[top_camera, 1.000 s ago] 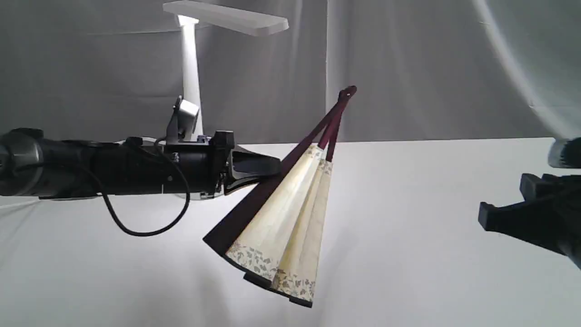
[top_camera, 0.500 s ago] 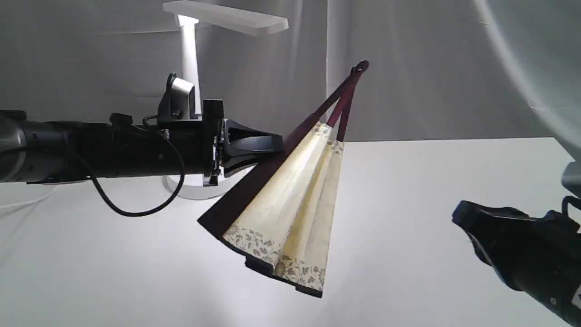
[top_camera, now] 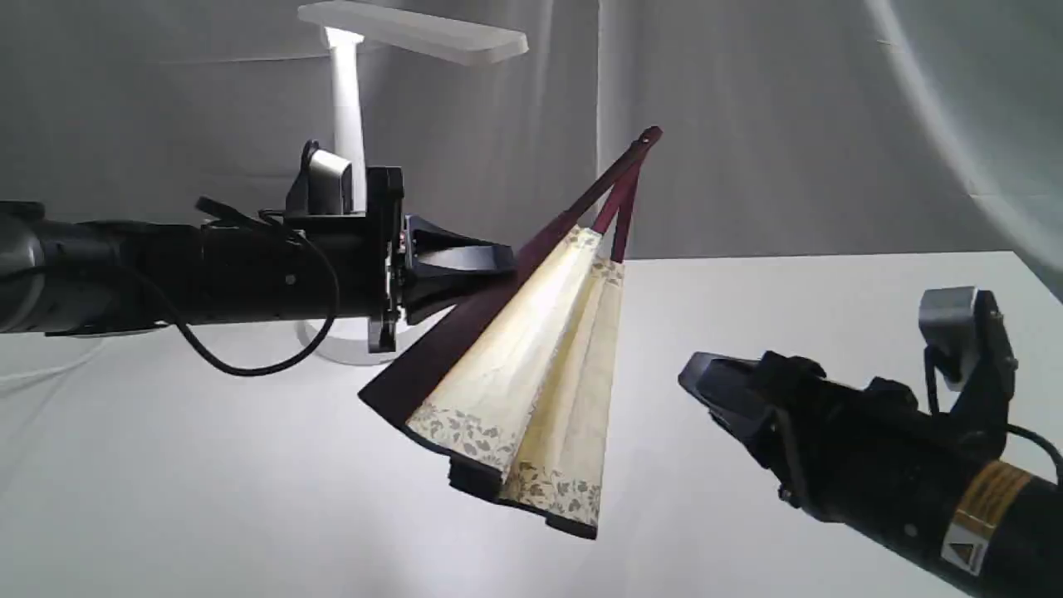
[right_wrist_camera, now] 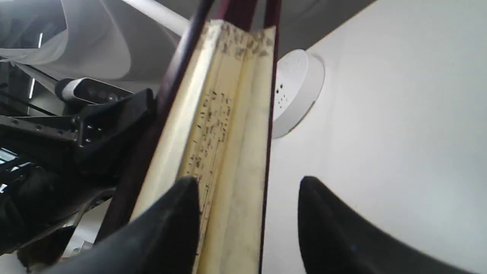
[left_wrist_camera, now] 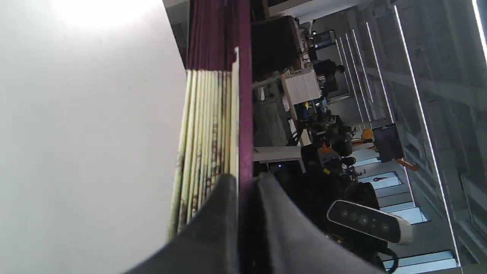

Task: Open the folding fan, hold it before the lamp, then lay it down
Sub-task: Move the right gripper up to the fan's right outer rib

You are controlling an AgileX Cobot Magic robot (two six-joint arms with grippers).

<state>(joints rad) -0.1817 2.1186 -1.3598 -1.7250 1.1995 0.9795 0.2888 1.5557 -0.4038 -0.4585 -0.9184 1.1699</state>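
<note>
Between the left jaws sits one dark maroon guard of the folding fan [top_camera: 531,374], pinched tight roughly midway along its length, so those jaws are clamped on the fan and nothing else. From that grip the fan slants: the pivot end points up and away from the jaws, and the wide paper end hangs down below them, clear of the white surface [top_camera: 789,316]. It's only partly spread. Just a few cream folds show, with the grey leafy border along the bottom edge, and the other guard hangs on the side away from the left jaws.

The right jaws are apart and holding nothing. In the exterior view their tips sit off to the side of the fan, near its free guard but not touching it. The right wrist view catches the leaf almost edge-on, with the black writing on the folds in front of the gap between the jaws.

The lamp [top_camera: 347,108] stands behind the left jaws, its column rising right behind the left arm [top_camera: 208,274] and the flat head reaching out above them.
</note>
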